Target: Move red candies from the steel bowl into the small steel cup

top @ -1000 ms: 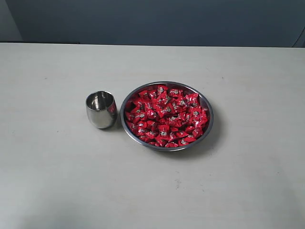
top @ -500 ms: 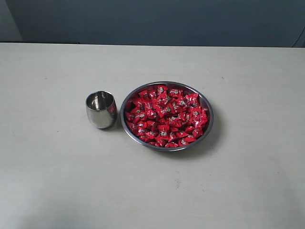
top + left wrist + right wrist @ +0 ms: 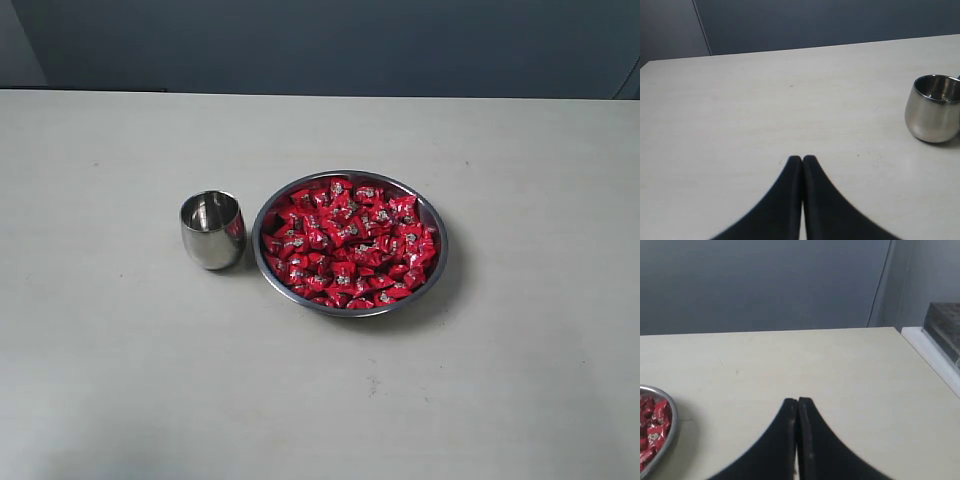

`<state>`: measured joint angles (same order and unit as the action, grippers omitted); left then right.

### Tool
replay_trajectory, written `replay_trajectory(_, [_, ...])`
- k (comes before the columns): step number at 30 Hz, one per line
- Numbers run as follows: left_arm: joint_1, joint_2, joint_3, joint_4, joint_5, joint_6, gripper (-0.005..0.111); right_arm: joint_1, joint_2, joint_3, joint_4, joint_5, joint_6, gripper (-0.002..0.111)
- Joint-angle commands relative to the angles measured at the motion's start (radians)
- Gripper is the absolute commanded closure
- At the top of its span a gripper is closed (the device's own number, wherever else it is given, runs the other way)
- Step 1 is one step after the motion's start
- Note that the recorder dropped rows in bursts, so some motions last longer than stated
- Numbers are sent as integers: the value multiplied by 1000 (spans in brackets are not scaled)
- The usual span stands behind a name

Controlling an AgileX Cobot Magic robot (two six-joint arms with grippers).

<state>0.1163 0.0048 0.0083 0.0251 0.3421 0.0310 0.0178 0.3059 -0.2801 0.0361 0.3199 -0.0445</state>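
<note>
Your left gripper [image 3: 802, 159] has its two dark fingers pressed together tip to tip, with nothing between them. It hangs over bare table [image 3: 120, 380] and touches nothing. Your right gripper [image 3: 797, 401] is the same: fingers pressed flat against each other, holding nothing, over bare tabletop.

You have open room on all sides. In the exterior view neither arm shows, and the pale table lies bare around the two steel vessels. Its far edge meets a dark blue-grey wall [image 3: 330, 45]. In the right wrist view a side edge of the table runs past the right gripper, some way off.

The steel bowl [image 3: 350, 312] sits near the middle of the table, heaped with red candies [image 3: 350, 245]. The small steel cup [image 3: 212, 230] stands upright just beside it, on the bowl's left in the exterior view; you cannot tell whether they touch. From the left gripper, the cup is ahead and off to one side, well apart from the fingertips. From the right gripper, the bowl's rim and a few candies show off to one side, also apart from the fingertips.
</note>
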Motion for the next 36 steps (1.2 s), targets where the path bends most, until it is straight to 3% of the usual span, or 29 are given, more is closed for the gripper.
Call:
replay_trajectory(1, [-8,-5,-8,2,-5,-2,106,-5,99,-118,-2,-8,-1,109])
replay_trajectory(22, [-8,-5,-8,2,-5,-2,106,-5,129,-181,-11,-60,-1,109])
replay_trajectory(32, [-8,-5,-8,2,-5,-2,106,-3,174,-175,122,11,-8,109])
replay_trajectory(36, [-8,-5,-8,2,-5,-2,106,44,273,-175,130,18,-10,109])
